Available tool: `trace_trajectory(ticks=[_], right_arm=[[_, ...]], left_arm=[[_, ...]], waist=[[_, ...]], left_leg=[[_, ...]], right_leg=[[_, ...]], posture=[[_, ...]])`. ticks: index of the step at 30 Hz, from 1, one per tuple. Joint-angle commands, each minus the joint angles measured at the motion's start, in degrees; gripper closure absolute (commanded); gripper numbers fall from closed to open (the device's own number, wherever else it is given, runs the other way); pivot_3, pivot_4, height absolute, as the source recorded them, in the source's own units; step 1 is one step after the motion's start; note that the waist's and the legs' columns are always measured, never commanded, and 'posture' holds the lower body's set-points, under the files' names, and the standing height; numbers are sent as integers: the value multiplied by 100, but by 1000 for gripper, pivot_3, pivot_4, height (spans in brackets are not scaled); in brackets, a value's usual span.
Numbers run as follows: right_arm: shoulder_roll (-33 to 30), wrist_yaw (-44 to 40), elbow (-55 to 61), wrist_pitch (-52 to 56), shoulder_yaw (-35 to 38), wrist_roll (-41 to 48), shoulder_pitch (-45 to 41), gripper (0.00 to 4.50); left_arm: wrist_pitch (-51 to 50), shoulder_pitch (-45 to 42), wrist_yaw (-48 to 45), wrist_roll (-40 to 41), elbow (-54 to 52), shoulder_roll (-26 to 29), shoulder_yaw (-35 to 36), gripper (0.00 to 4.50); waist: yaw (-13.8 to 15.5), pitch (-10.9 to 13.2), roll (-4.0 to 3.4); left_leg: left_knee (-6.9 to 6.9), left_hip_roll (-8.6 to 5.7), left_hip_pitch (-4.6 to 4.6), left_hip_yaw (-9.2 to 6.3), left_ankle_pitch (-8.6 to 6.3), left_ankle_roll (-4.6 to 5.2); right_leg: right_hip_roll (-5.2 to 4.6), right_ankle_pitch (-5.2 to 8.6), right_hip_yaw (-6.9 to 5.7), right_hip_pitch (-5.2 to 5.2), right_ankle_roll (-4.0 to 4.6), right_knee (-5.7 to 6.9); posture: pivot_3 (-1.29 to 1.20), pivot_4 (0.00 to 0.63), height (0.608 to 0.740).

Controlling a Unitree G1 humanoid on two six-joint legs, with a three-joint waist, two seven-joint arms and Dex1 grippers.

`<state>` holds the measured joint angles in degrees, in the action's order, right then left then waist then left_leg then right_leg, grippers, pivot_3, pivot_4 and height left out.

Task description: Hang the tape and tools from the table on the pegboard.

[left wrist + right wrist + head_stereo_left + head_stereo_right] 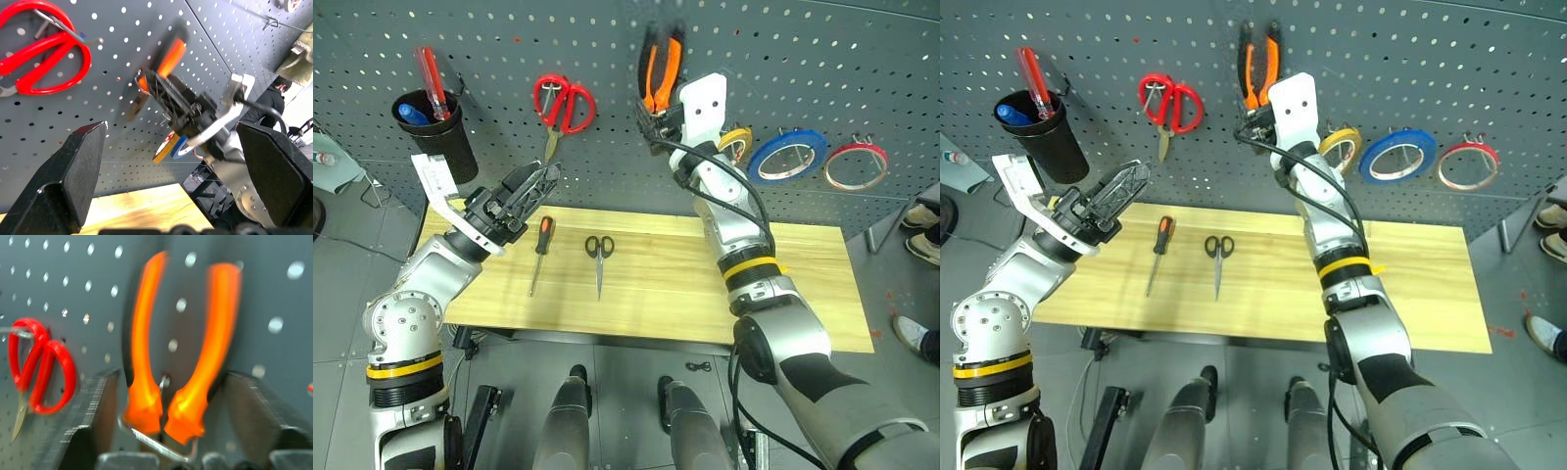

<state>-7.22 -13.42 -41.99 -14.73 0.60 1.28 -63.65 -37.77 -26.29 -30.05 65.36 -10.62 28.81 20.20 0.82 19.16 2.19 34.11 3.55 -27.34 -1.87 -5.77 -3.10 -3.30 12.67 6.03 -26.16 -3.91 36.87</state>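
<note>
You're hanging the pliers (181,367) on the pegboard (803,59).
Right gripper (171,421) is spreading wide around them, holding nothing; next, the desk (803,284) screwdriver (539,253) needs fetching.

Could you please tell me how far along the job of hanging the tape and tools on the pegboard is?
Done: the blue tape hangs on the pegboard. In hand: the pliers sit on a hook, with the right gripper open on either side of them. Left: the screwdriver and small scissors lie on the table; the left gripper is open and empty.
</note>
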Motion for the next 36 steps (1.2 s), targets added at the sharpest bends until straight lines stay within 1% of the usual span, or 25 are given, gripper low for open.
trace_trajectory(ticks=[1, 4, 8, 10, 12, 13, 15, 16, 18, 22, 26, 29, 31, 35, 36], right_arm=[[-266, -297, 801, 293, 82, 157, 187, 26], [-570, -854, 1905, 1046, 36, 404, 706, 26], [-1095, -1527, 3614, 2450, -14, 907, 1578, 26], [-1381, -1824, 4364, 3173, -11, 1243, 1954, 26], [-1784, -2268, 5110, 3862, -37, 1629, 2362, 26], [-2029, -2521, 5439, 4146, -64, 1798, 2584, 26], [-2420, -2845, 5896, 4609, -54, 2086, 2973, 26], [-2642, -3080, 6039, 4769, -37, 2232, 3198, 26], [-2968, -3426, 6213, 4925, 3, 2437, 3543, 26], [-3381, -4042, 6159, 4905, 105, 2745, 3945, 26], [-3516, -4496, 5930, 4630, 46, 2763, 4007, 26], [-3523, -4775, 5660, 4272, -47, 2616, 3913, 26], [-3481, -4815, 5518, 4159, -46, 2579, 3781, 26], [-3461, -4806, 5475, 4070, -72, 2536, 3679, 26], [-3475, -4789, 5452, 4058, -56, 2521, 3659, 26]], left_arm=[[-43, -12, -189, 19, 21, 174, 172, 0], [-78, 171, -235, -126, -27, 287, 106, 0], [-71, 768, -277, -789, -421, 463, -388, 0], [-73, 1010, -83, -1300, -627, 510, -792, 0], [-179, 1130, 411, -1763, -878, 368, -1253, 0], [-273, 1173, 718, -1919, -979, 198, -1456, 0], [-364, 1314, 1057, -2255, -1160, -53, -1860, 0], [-391, 1356, 1338, -2565, -1146, -200, -2093, 0], [-434, 1403, 1814, -3052, -1067, -498, -2405, 0], [-595, 1341, 2846, -4087, -730, -1042, -2822, 0], [-608, 1141, 3510, -4706, -169, -1575, -2770, 0], [-496, 923, 3694, -4996, 414, -1884, -2676, 0], [-377, 778, 3681, -5113, 782, -2046, -2649, 0], [-204, 622, 3593, -5362, 1181, -2198, -2632, 0], [-108, 504, 3635, -5479, 1456, -2270, -2667, 0]], waist=[[-3, 0, 0], [-3, 0, 0], [-3, 0, 0], [-8, 0, 0], [-11, 1, -1], [-3, 1, -1], [-10, 1, 0], [-12, 1, 0], [-12, 1, 1], [-64, 3, 5], [-102, 4, 7], [-95, 8, 12], [-100, 10, 12], [-115, 16, 13], [-116, 16, 13]], left_leg=[[0, 0, 0, 0, 0, 0], [-11, 0, -1, 0, 0, 0], [-38, 0, -2, 1, -1, -1], [-41, 1, -3, 2, -3, -4], [-42, 3, -2, 2, -3, -4], [-39, 3, -3, 2, -3, -4], [-26, 3, -2, 2, -4, -4], [-24, 2, -3, 3, -4, -4], [-19, 2, 1, 4, -4, -4], [-10, 3, 1, 4, -3, -3], [-4, 3, 3, 4, -3, -3], [3, -1, 0, 3, -3, -3], [5, -6, 0, 3, -3, -3], [4, -8, -1, 3, -3, -3], [2, -7, -1, 2, -3, -3]], right_leg=[[0, 0, 0, 0, 0, 0], [0, 0, 0, -1, 2, -4], [-4, 7, -1, -6, 7, -13], [-4, 11, -3, -10, 11, -12], [-3, 13, -3, -10, 15, -8], [-2, 13, -3, -10, 15, -8], [-4, 15, -3, -2, 12, -10], [-4, 17, -3, -1, 8, -14], [-6, 39, -3, 5, -29, -13], [-3, 36, 0, 2, -36, -10], [1, 34, 3, 2, -38, -6], [-1, 33, 3, 3, -42, -7], [-4, 33, 5, 5, -46, -9], [-6, 35, 6, 4, -49, -8], [-5, 36, 5, 4, -49, -8]], posture=[[164, 339, 740], [158, 341, 740], [140, 344, 740], [128, 347, 740], [105, 348, 740], [102, 349, 740], [84, 352, 740], [79, 353, 740], [65, 358, 740], [46, 367, 740], [28, 380, 740], [23, 388, 740], [17, 393, 740], [-7, 401, 740], [-18, 404, 740]])
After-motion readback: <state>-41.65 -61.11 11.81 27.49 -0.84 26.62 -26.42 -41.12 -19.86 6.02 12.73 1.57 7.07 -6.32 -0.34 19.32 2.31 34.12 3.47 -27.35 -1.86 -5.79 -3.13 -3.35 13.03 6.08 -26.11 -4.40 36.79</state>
